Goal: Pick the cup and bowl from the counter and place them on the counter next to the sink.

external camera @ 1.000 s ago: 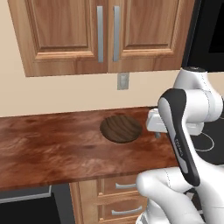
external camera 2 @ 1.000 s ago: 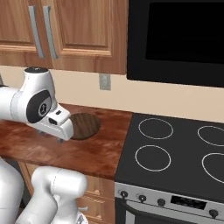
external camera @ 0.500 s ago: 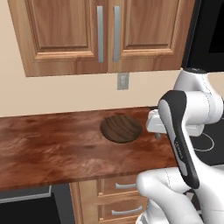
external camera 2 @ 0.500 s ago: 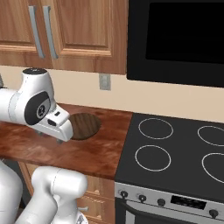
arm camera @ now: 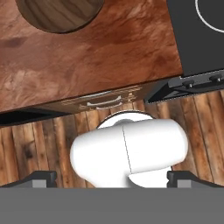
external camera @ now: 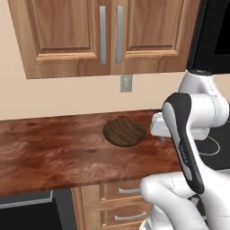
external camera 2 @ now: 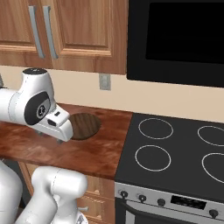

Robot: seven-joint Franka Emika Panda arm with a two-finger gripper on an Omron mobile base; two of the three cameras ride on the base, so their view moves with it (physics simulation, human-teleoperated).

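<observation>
- The glossy reddish-brown wood-grain worktop [external camera: 54, 148] ran from the left edge of the left base view toward the black stovetop with ring burners [external camera 2: 175, 153] on the right.
- The wide, shallow, dark brown wood-grain bowl [external camera: 124, 131] sat on that worktop toward the back, below a wall outlet [external camera: 126, 83], and well short of the stovetop.
- The bowl looked empty; I saw nothing lying inside it from either side or from above.
- My hand [arm camera: 112, 179] hung in front of the worktop, above my own base and well short of the bowl, with its two dark fingertips [arm camera: 39, 178] spread as wide as they go and pinching nothing.
- In the hand view the bowl [arm camera: 59, 13] lay at the top edge, so I judged I was not yet centred on it.
- To take it well, I judged I should bring one fingertip inside the rim and one outside, grip the wall on the near side, and lift straight up so the bowl stayed level.
- A grab across the whole bowl looked hopeless to me, since it seemed wider than my spread.
- I could see neither the cup nor the sink from here.
</observation>
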